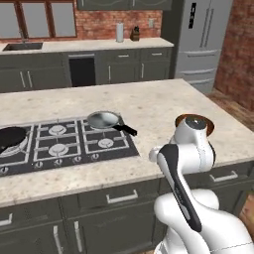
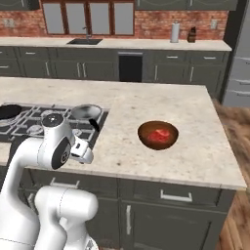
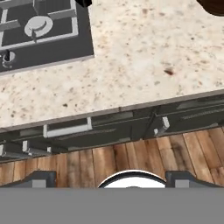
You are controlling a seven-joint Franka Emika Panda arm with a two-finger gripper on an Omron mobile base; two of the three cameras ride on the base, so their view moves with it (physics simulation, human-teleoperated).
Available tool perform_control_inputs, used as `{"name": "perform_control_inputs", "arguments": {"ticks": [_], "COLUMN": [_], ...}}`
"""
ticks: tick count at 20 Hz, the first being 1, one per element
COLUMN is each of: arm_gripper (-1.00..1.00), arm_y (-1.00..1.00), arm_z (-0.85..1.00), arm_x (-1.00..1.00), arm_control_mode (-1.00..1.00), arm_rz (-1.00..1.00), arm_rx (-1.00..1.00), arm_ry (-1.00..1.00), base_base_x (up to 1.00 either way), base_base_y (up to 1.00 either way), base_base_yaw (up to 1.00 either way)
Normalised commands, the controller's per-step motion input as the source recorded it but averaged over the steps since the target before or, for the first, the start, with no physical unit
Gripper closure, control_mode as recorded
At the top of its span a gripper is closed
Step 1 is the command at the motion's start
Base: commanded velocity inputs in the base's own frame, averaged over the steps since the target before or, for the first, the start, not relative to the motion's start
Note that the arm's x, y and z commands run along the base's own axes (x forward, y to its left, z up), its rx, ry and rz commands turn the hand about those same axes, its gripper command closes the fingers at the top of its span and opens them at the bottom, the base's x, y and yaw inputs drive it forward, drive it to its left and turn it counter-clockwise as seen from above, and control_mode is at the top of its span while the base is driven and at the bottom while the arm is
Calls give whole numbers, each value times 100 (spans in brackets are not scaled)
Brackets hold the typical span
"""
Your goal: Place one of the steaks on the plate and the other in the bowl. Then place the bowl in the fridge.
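- Gripper (image 3: 112, 177) is seen with fingers spread wide apart, nothing between them, over the counter's front edge.
- Bowl (image 2: 157, 135) is set on the speckled island counter (image 2: 146, 105), right of the cooktop (image 1: 64, 144); partly hidden by the arm in the left base view.
- One steak (image 2: 159, 135) is seen lying inside the bowl.
- Fridge (image 1: 201, 42) is located at the far right, doors shut.
- Silver pan (image 1: 105, 120) is placed on the cooktop.

Steak (image 2: 158, 135) in bowl (image 2: 157, 143) on counter (image 2: 195, 146), right of stovetop (image 2: 29, 122).
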Motion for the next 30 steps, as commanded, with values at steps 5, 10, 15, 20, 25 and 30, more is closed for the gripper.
{"name": "perform_control_inputs", "arguments": {"ticks": [5, 10, 15, 20, 25, 30], "arm_gripper": [-100, -100, -100, -100, -100, -100], "arm_y": [0, 0, 0, 0, 0, 0], "arm_z": [0, 0, 0, 0, 0, 0], "arm_x": [0, 0, 0, 0, 0, 0], "arm_control_mode": [100, 100, 100, 100, 100, 100], "arm_rz": [0, 0, 0, 0, 0, 0], "arm_rx": [0, 0, 0, 0, 0, 0], "arm_ry": [0, 0, 0, 0, 0, 0], "base_base_x": [4, 6, 14, 21, 22, 31], "base_base_y": [-100, -100, -100, -100, -100, -100], "base_base_yaw": [0, 0, 0, 0, 1, 3]}}
